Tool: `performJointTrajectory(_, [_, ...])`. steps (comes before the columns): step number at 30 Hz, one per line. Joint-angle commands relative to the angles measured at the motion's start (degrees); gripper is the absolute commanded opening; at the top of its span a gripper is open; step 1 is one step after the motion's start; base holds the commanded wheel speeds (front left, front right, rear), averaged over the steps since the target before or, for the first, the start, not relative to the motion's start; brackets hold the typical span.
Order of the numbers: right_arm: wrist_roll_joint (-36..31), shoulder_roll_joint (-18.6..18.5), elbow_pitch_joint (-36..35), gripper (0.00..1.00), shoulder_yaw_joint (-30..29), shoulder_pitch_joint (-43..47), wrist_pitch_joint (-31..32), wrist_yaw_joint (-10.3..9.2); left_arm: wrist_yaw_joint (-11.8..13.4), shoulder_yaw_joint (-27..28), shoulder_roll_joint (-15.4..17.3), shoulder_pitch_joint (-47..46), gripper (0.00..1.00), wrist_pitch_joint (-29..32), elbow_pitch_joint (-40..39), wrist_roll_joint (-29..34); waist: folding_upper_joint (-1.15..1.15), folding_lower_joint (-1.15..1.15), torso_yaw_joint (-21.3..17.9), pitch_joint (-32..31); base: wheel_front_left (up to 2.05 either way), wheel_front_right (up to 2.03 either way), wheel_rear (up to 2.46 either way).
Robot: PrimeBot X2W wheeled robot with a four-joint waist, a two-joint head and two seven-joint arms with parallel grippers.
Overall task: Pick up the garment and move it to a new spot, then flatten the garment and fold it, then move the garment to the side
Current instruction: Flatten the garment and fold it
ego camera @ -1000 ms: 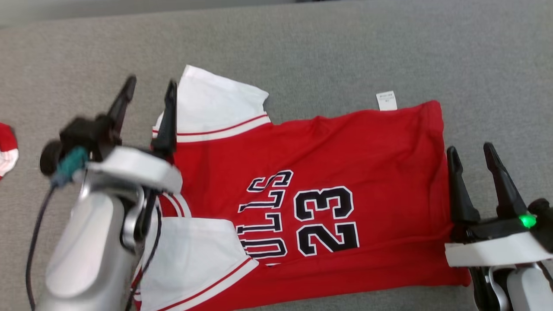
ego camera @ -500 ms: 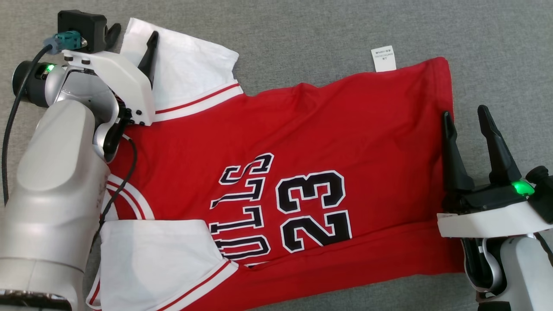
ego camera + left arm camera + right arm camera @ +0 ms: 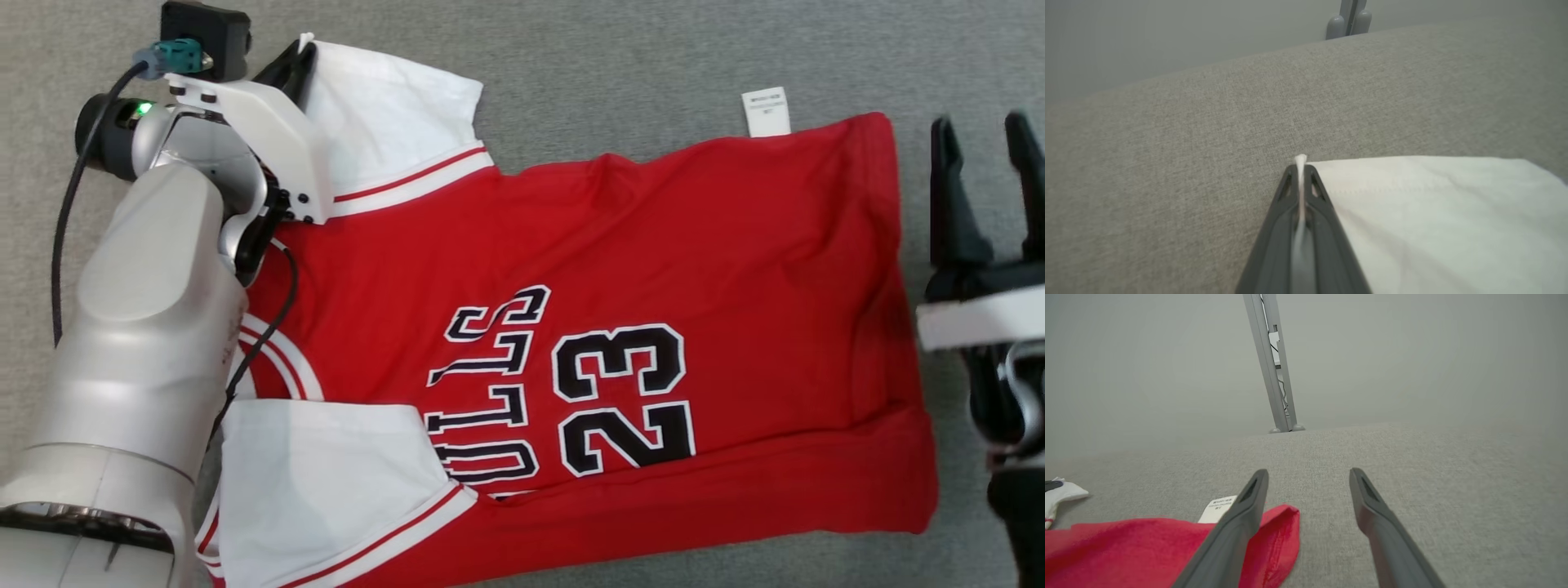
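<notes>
The red garment (image 3: pixel 620 269) lies face up and mostly flat across the bench (image 3: pixel 620 57), collar end toward the robot's left, hem toward its right, and a care label (image 3: pixel 766 110) sticks out past the far edge of the hem. The left tool (image 3: pixel 298 53) is clamped on the outer corner of the far white sleeve (image 3: pixel 392 106); the left wrist view shows a thin pinch of white cloth squeezed between its fingers (image 3: pixel 1286 192). The right tool (image 3: pixel 984 122) has its fingers apart and holds nothing, hovering just beside the far hem corner. This looks like the start of a fold, so the sleeve corner should probably rise only a little and travel inward over the red chest, low enough that the slim pinch does not slip free. The right tool would do well to take the hem corner so that both ends come over together and the edge keeps straight. The near sleeve (image 3: pixel 326 482) lies flat, already folded in. The bench has a grey woven cover that should grip the cloth somewhat. Behind its far edge are a plain pale wall (image 3: pixel 1412 355) and a leaning metal post (image 3: pixel 1271 375).
</notes>
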Motion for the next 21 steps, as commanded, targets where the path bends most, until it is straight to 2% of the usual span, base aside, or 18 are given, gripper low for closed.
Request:
performJointTrajectory(1, [1.42,-1.99,1.65,1.00,1.03,-3.37,1.93,0.01,-0.14,-0.55,-0.12,-0.10,0.00,-0.73,1.36,0.06,0.00,0.00,1.35,0.62,0.00,0.00,0.00])
performJointTrajectory(8, [8.28,-10.05,7.99,1.00,6.82,-11.13,17.73,0.00,-0.44,-2.22,-2.78,-1.15,0.00,-4.18,3.67,-0.65,0.00,0.00,4.83,1.06,0.00,0.00,0.00])
performJointTrajectory(13, [11.73,-15.53,6.51,1.00,10.37,-11.79,29.35,0.01,-0.66,-3.13,-3.96,-2.03,0.00,-6.07,5.03,-1.66,0.00,0.00,6.17,1.03,0.00,0.00,0.00])
performJointTrajectory(19, [14.38,-18.48,4.10,1.00,11.53,-9.52,38.45,0.01,-0.72,-4.04,-4.57,-2.99,0.00,-7.52,6.28,-2.55,0.00,0.00,6.92,1.00,0.00,0.00,0.00])
performJointTrajectory(20, [14.69,-18.70,3.65,0.54,11.28,-9.01,39.70,0.01,-0.74,-4.22,-4.65,-3.11,0.00,-7.80,6.46,-2.62,0.00,0.00,6.97,0.98,0.00,0.00,0.00])
performJointTrajectory(21, [15.03,-18.68,3.36,0.38,10.95,-8.68,41.03,0.01,-0.78,-4.40,-4.74,-3.27,0.00,-8.07,6.65,-2.81,0.00,0.00,6.99,0.93,0.00,0.00,0.00])
